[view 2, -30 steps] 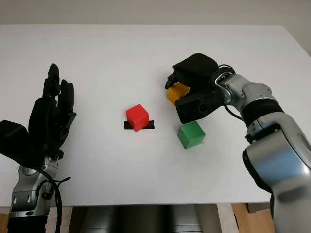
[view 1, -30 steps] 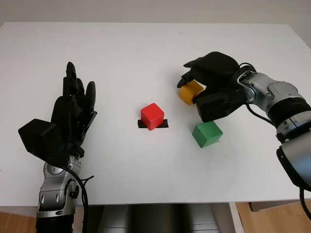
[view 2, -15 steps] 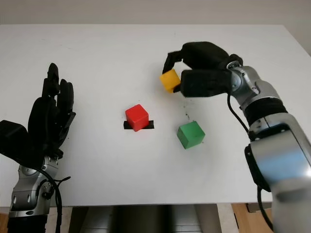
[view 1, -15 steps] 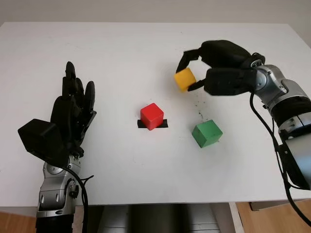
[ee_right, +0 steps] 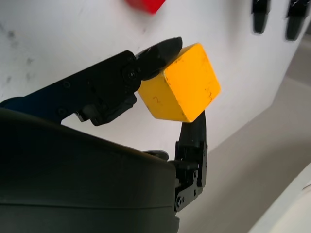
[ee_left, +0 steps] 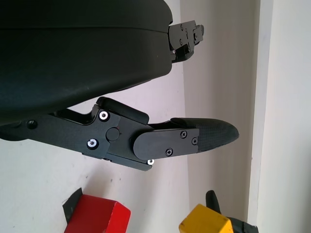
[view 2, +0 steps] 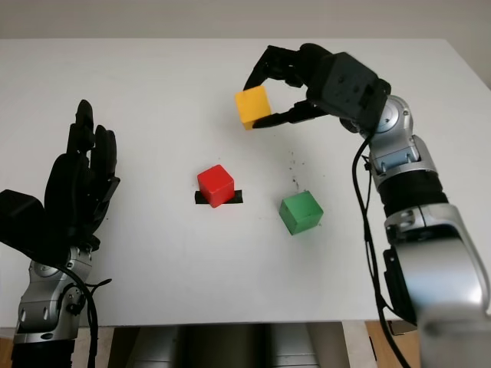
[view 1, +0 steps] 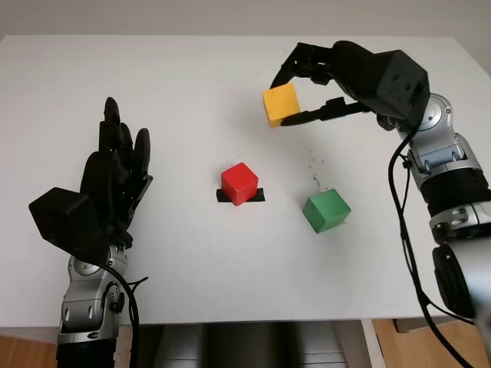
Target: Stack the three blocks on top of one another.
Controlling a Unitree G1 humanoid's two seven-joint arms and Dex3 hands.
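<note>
I see my right hand (view 1: 311, 84) pinching the yellow block (view 1: 280, 104) between its fingertips (ee_right: 163, 51), lifted clear of the white table (view 1: 192, 69), up and right of the red block (view 1: 239, 182). The red block sits mid-table on a black tape mark (view 1: 241, 196), the green block (view 1: 326, 211) well apart to its right. My left hand (view 1: 115, 180) is open, holding nothing, over the table's left side. Bare table surrounds all 3 blocks.
</note>
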